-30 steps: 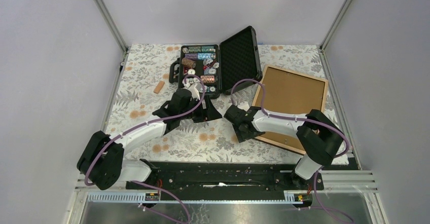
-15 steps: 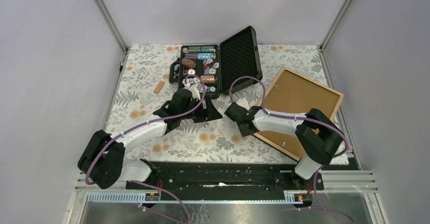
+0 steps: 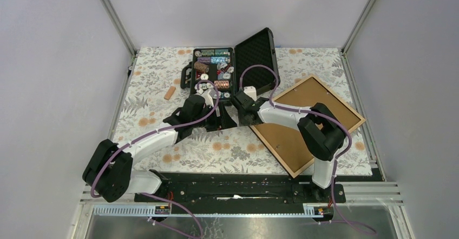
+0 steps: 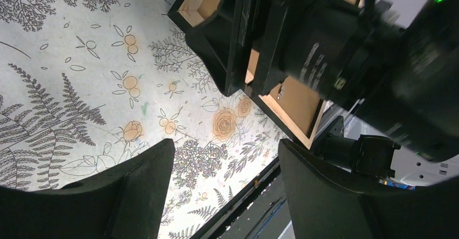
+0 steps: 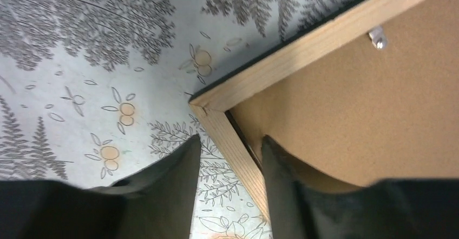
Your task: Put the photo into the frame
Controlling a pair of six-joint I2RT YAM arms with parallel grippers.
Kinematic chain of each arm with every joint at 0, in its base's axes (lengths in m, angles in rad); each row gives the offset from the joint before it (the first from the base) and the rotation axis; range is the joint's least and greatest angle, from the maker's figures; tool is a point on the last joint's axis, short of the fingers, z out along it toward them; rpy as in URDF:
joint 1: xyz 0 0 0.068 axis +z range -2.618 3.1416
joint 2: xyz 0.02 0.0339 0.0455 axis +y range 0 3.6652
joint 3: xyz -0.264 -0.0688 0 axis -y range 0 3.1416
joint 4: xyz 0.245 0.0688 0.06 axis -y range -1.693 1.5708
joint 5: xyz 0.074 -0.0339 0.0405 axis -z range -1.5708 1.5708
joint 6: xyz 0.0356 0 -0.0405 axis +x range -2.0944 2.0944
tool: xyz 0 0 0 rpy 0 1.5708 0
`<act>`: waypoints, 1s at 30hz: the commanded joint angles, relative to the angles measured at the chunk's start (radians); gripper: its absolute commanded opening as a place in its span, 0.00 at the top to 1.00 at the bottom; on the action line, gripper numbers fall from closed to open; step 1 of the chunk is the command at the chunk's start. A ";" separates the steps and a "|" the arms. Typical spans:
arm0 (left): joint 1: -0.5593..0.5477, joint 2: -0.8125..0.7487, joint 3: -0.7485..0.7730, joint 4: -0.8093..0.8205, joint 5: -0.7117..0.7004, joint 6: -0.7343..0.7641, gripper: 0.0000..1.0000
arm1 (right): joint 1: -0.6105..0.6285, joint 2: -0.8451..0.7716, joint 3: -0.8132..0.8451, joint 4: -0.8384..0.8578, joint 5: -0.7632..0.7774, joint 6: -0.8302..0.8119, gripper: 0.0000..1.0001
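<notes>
Soft, even overhead light keeps the top view bright and sharp, with only faint shadows under the arms on the floral tablecloth (image 3: pixel 151 87). In the wrist views the left gripper (image 4: pixel 224 152) and right gripper (image 5: pixel 231 147) are dark, blurred masses against crisp cloth. The frame (image 5: pixel 303 60) rim is in focus, and a small metal tab (image 5: pixel 377 37) on its backing glints.
</notes>
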 commanded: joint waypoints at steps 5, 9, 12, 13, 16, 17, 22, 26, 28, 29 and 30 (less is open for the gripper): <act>0.003 -0.013 0.021 0.031 0.003 -0.006 0.25 | -0.035 -0.133 -0.047 -0.018 -0.206 -0.025 0.24; -0.008 0.026 0.007 0.084 0.029 -0.037 0.25 | -0.037 -0.319 -0.232 -0.038 -0.238 0.007 0.21; -0.045 0.094 0.006 0.167 0.072 -0.087 0.23 | -0.051 -0.437 -0.312 -0.091 -0.236 0.016 0.20; -0.063 0.120 0.007 0.198 0.086 -0.108 0.22 | -0.058 -0.468 -0.328 -0.119 -0.229 0.020 0.19; -0.131 0.206 0.023 0.288 0.098 -0.168 0.22 | -0.069 -0.545 -0.369 -0.189 -0.213 0.041 0.19; -0.156 0.238 0.031 0.316 0.098 -0.187 0.22 | -0.071 -0.571 -0.382 -0.213 -0.213 0.051 0.20; -0.220 0.415 0.061 0.483 0.145 -0.302 0.28 | -0.070 -0.628 -0.450 -0.283 -0.260 0.076 0.23; -0.233 0.536 0.119 0.524 0.146 -0.337 0.36 | -0.069 -0.666 -0.532 -0.232 -0.299 0.113 0.28; -0.233 0.567 0.156 0.479 0.109 -0.319 0.39 | -0.069 -0.672 -0.575 -0.181 -0.323 0.129 0.33; -0.233 0.580 0.175 0.456 0.088 -0.304 0.41 | -0.069 -0.671 -0.592 -0.155 -0.332 0.138 0.35; -0.232 0.592 0.192 0.436 0.069 -0.296 0.42 | -0.069 -0.667 -0.610 -0.120 -0.348 0.144 0.38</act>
